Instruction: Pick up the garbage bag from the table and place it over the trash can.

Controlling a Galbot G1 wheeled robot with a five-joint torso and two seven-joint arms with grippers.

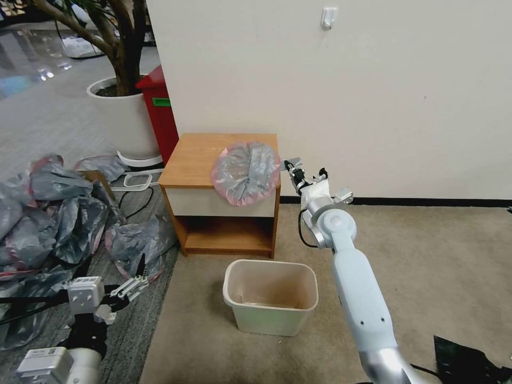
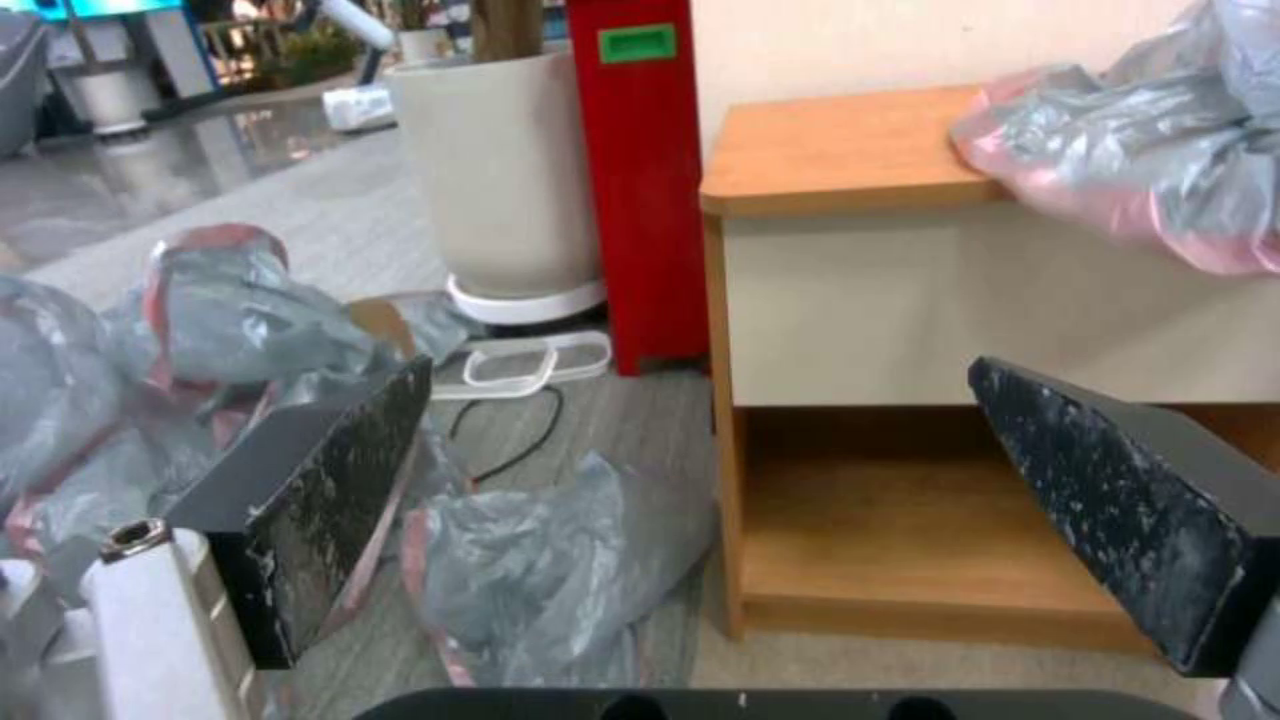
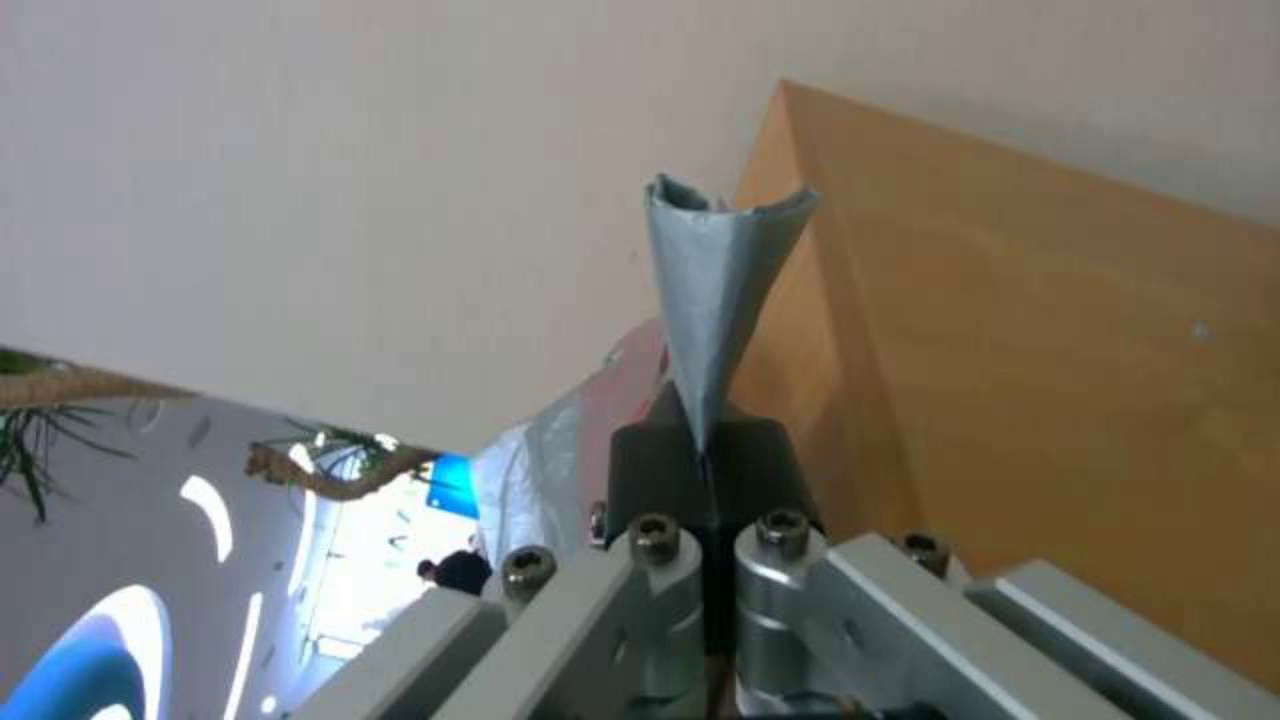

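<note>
Right tool pinching the bag at the bench's edge

The thin, translucent grey plastic garbage bag with a pink rim (image 1: 246, 172) lay on the small orange-brown wooden bench (image 1: 198, 152), spilling over its front right corner and hiding part of the white drawer front. The right tool (image 1: 291, 166), beside that corner, had its fingers pressed together on a grey tip of the bag (image 3: 714, 290). The left tool (image 2: 720, 520) hung low beside the bench, fingers spread, holding nothing. The cream-beige rectangular plastic trash can (image 1: 271, 297) stood on the carpet before the bench.
</note>
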